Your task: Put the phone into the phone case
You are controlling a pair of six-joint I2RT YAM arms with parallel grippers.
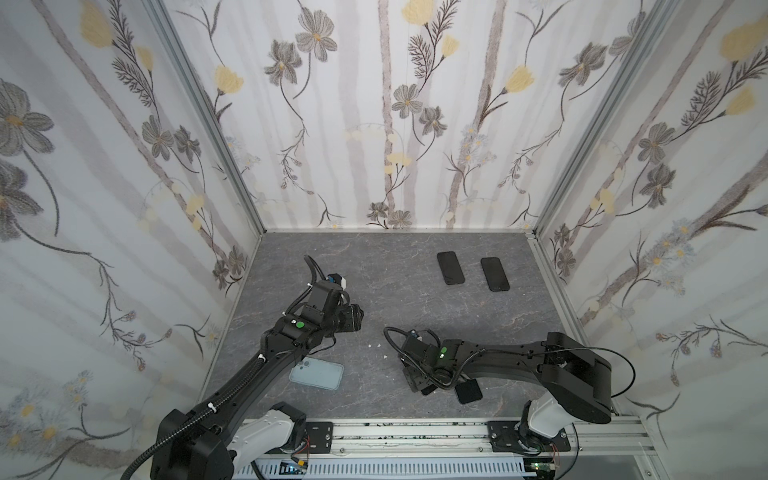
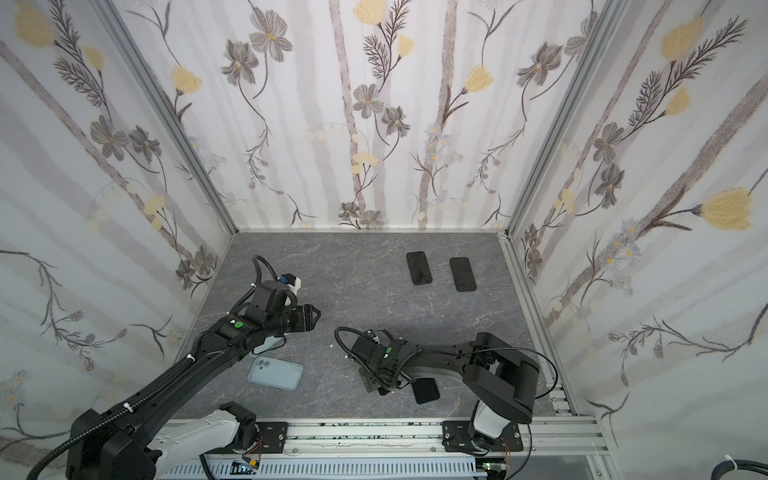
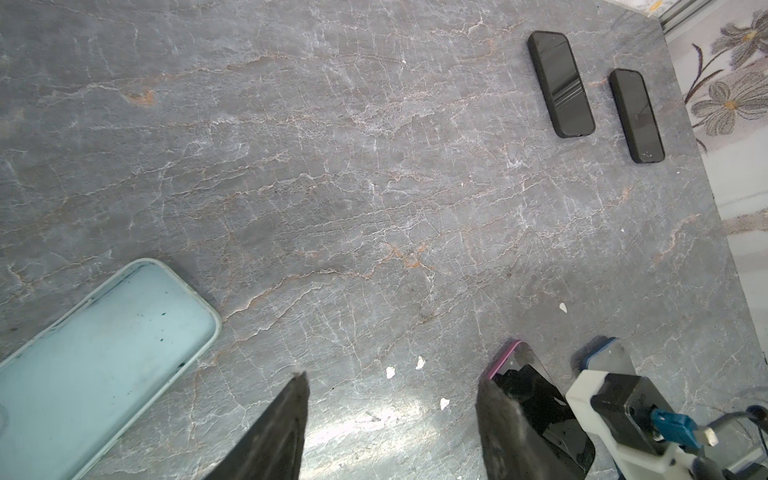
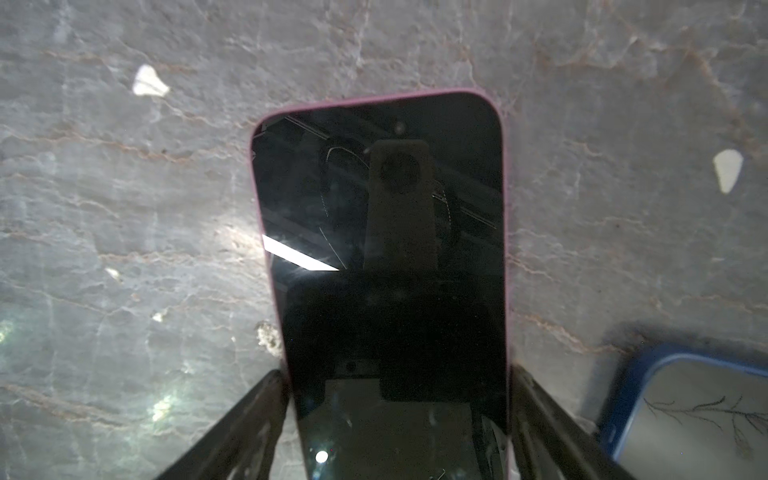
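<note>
Grey marbled tabletop (image 1: 374, 270); near right, a pink-rimmed black-screened phone (image 4: 378, 208) lies screen up, long axis near-to-far, rounded end pointing far, right claw (image 4: 397, 370) pinching its long edges. Left claw (image 3: 392, 379) spread.

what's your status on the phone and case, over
Left gripper jaws open, empty. Right gripper jaws astride pink-edged phone, grip unconfirmed. Light blue case empty near left arm. Only white flecks between.

We see a robot lab cell: flowered white wall panels (image 1: 395, 124), silver aluminium framing (image 1: 211, 124), 2 black rail-mounted robot arms (image 1: 498, 361).
</note>
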